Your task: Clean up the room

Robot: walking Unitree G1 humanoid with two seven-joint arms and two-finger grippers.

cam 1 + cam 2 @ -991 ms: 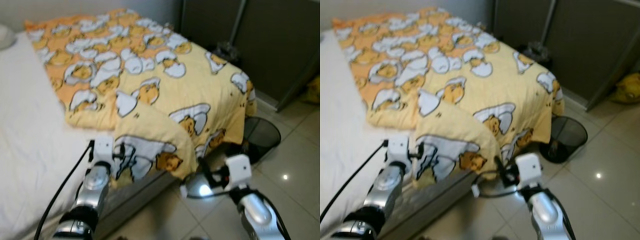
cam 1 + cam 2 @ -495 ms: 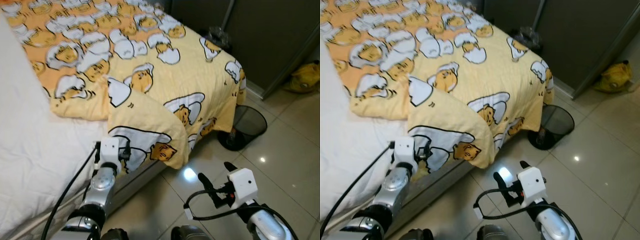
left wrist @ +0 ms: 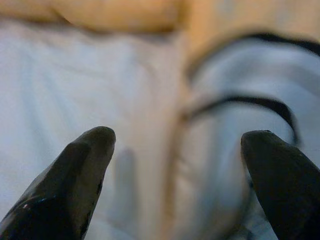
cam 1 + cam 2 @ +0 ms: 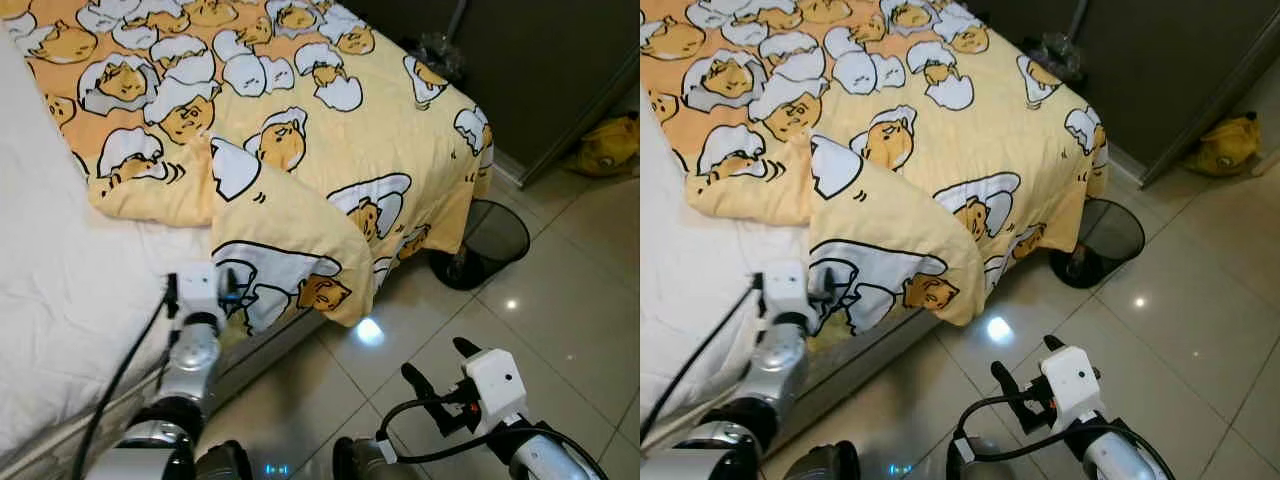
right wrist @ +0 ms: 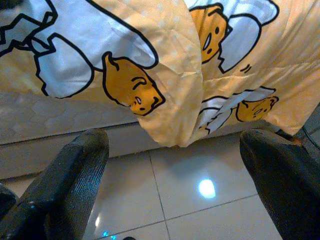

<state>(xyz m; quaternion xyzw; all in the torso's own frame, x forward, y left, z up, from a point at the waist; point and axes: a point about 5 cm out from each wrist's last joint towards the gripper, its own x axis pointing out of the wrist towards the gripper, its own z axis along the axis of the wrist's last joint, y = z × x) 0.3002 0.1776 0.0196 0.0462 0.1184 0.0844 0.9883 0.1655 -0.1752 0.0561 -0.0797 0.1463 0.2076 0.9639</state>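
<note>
Left arm reaches forward and up from the lower left, its silver forearm angled toward the bed [image 4: 60, 330], a black cable trailing along it. The left gripper [image 3: 177, 150] sits right at the folded-over corner of the yellow blanket [image 4: 330, 150], at the mattress edge. In the left wrist view its two black fingers [image 3: 82, 165] stand wide apart, nothing between them; white sheet lies ahead on one side, a blurred patch of the blanket's black-outlined print on the other. No contact with the fabric can be confirmed.

Right arm is bent low over the tiled floor [image 4: 560, 310], wrist block white, cable looped beneath it. The right gripper [image 4: 440, 370] points toward the bed's side, well short of it. Its fingers [image 5: 75, 170] are spread wide and hold nothing. Directly ahead of it, the hanging blanket corner with an orange cartoon figure droops over the grey bed base; a bright light reflection shines on the tile just beyond the fingertips.

The blanket, printed with egg-shell characters, covers the far part of the bed and drapes over its foot end; one corner is flipped back toward the left gripper.

Beyond the right gripper, near the blanket's hanging edge, a black mesh bin [image 4: 490, 240] stands on the floor. A yellow item [image 4: 608, 150] lies farther off by the dark cupboard [image 4: 540, 60].
</note>
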